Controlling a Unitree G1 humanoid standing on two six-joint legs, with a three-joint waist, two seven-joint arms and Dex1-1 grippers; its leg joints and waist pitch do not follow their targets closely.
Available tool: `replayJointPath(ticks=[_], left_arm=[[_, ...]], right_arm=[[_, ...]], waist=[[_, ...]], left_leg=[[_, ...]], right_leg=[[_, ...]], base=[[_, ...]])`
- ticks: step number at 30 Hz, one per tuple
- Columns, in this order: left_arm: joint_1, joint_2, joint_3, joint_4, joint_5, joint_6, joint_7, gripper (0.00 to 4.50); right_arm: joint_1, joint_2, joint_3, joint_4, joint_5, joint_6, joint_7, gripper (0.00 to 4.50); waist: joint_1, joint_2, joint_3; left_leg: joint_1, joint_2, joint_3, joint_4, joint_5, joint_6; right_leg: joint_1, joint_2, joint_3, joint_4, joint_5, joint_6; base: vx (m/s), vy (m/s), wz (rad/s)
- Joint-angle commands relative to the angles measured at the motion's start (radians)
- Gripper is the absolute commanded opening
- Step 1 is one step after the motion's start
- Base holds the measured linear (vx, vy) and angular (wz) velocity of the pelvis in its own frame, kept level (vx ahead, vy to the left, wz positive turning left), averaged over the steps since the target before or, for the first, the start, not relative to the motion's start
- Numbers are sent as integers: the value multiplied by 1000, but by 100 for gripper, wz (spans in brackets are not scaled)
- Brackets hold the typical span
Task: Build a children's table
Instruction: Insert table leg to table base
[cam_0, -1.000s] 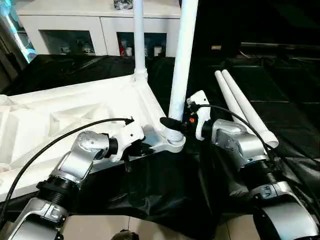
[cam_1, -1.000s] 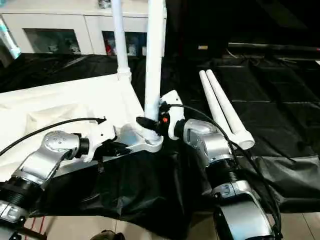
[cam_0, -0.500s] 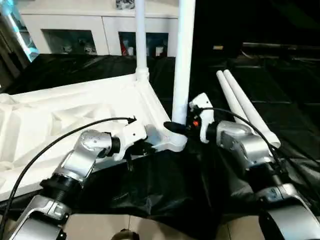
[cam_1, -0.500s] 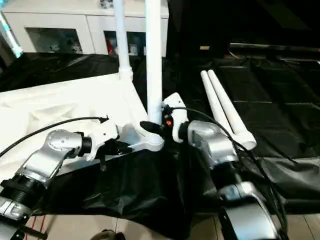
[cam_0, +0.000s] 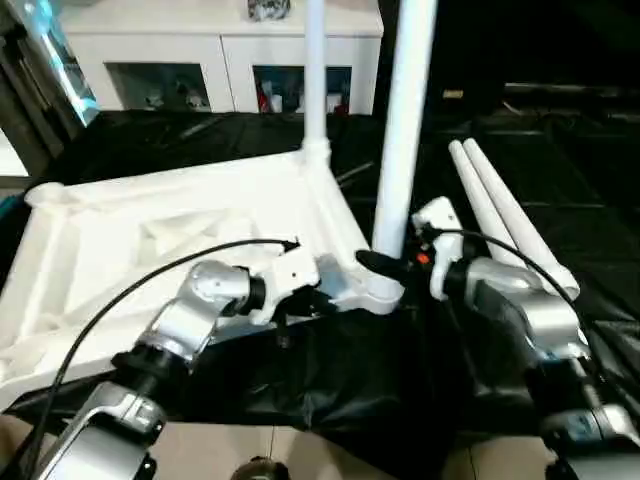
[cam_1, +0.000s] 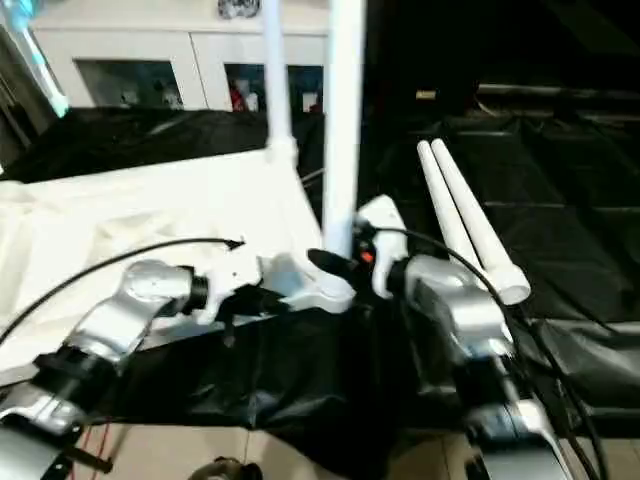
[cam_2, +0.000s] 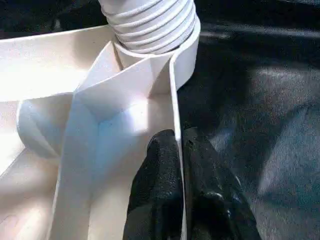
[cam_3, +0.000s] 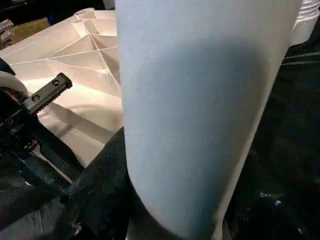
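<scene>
The white tabletop (cam_0: 150, 230) lies upside down, ribbed underside up, on a black sheet. One white leg (cam_0: 315, 80) stands in its far corner socket. A second leg (cam_0: 400, 130) stands almost upright in the near corner socket (cam_0: 380, 292), with screw threads (cam_2: 150, 20) showing above the socket. My right gripper (cam_0: 385, 262) is shut on this leg just above the socket; a black finger (cam_3: 100, 190) lies against it. My left gripper (cam_2: 181, 145) is shut on the tabletop's thin rim wall (cam_2: 172, 90) beside that socket. Two loose legs (cam_0: 510, 220) lie side by side to the right.
A white glass-door cabinet (cam_0: 200, 60) stands behind the work. The black sheet (cam_0: 330, 380) hangs over the front edge, with pale floor below. A black cable (cam_0: 130, 290) arcs from my left wrist over the tabletop.
The whole picture has shifted, so the camera moved. Both grips are as before, and the near leg stands in the same socket.
</scene>
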Motion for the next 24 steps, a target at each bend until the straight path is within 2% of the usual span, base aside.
replayJointPath(ticks=[1, 2, 3, 4, 5, 6, 9, 10, 11, 14, 19, 21, 22, 23, 24], left_arm=[[-36, -20, -22, -26, -14, -64, -34, 0], [-34, -13, -20, -22, -10, -67, -30, 0], [-31, -8, -16, -21, -9, -67, -26, 0], [-30, -4, -13, -20, -10, -69, -25, 0], [-28, 0, -10, -21, -12, -69, -25, 0], [-20, 11, -2, -29, -18, -67, -28, 0], [-14, 17, 0, -36, -17, -66, -29, 0], [-9, 20, 1, -39, -14, -68, -28, 0], [-4, 21, 1, -43, -12, -68, -27, 0], [3, 22, 3, -50, -12, -65, -24, 0], [5, 21, 9, -48, -6, -58, 3, 0], [-2, 18, 14, -38, -6, -56, 17, 0], [-5, 17, 16, -35, -6, -54, 22, 0], [-5, 17, 16, -35, -6, -54, 22, 0], [-9, 16, 19, -29, -3, -54, 31, 0]], right_arm=[[13, 8, 16, 3, 1, 17, -6, 194], [11, 8, 20, 7, 1, 18, -4, 194], [9, 8, 23, 11, 1, 20, 1, 194], [8, 9, 27, 12, -2, 21, 3, 194], [6, 10, 29, 15, -5, 21, 4, 194], [-1, 14, 34, 32, -5, 22, 15, 194], [-7, 19, 33, 55, -3, 20, 23, 194], [-9, 22, 33, 78, -4, 15, 28, 194], [-11, 25, 32, 100, -8, 8, 28, 194], [-7, 32, 23, 126, -8, -1, 18, 194], [15, 53, -29, 150, 22, -10, -14, 194], [37, 68, -67, 154, 47, -17, -30, 194], [51, 78, -90, 158, 64, -22, -36, 194], [51, 78, -91, 158, 65, -22, -36, 194], [76, 93, -124, 164, 90, -39, -45, 194]], waist=[[-13, -5, -71], [-14, -4, -71], [-14, -21, -71], [-14, -12, -70], [-16, -22, -70], [-15, -16, -70], [-18, -16, -69], [-19, -35, -69], [-18, -28, -68], [-26, -28, -66], [-28, -29, -65], [-27, -29, -65], [-28, -27, -66], [-28, -24, -66], [-28, -25, -66]], left_leg=[[51, 64, -40, -74, -270, -24], [52, 65, -40, -74, -271, -25], [52, 66, -38, -74, -258, -17], [50, 66, -38, -74, -247, -13], [50, 66, -36, -74, -242, -9], [50, 66, -37, -72, -230, -3], [50, 66, -37, -74, -244, -7], [46, 65, -36, -72, -233, 0], [48, 66, -37, -73, -234, 1], [50, 68, -38, -78, -260, -15], [53, 68, -39, -80, -304, -33], [55, 69, -39, -81, -306, -35], [53, 68, -40, -82, -308, -37], [53, 68, -40, -83, -308, -38], [55, 69, -39, -83, -318, -40]], right_leg=[[19, -65, 37, -82, -147, -227], [18, -65, 37, -83, -151, -226], [18, -65, 37, -81, -148, -229], [17, -65, 37, -81, -150, -228], [17, -64, 36, -82, -148, -227], [16, -65, 37, -80, -143, -228], [14, -65, 37, -82, -162, -226], [18, -67, 37, -79, -162, -228], [15, -70, 37, -80, -172, -229], [12, -67, 37, -84, -192, -221], [9, -68, 39, -88, -225, -215], [8, -68, 40, -89, -223, -212], [9, -68, 39, -89, -222, -211], [9, -68, 39, -88, -217, -211], [5, -67, 39, -90, -217, -213]], base=[[0, 0, 0], [0, 0, 0], [0, 0, 0], [0, 0, 0], [0, 0, 0], [0, 0, 0], [0, 0, 0], [0, 0, 0], [0, 0, 0], [0, 0, 0], [0, 0, 0], [0, 0, 0], [0, 0, 0], [0, 0, 0], [0, 0, 0]])
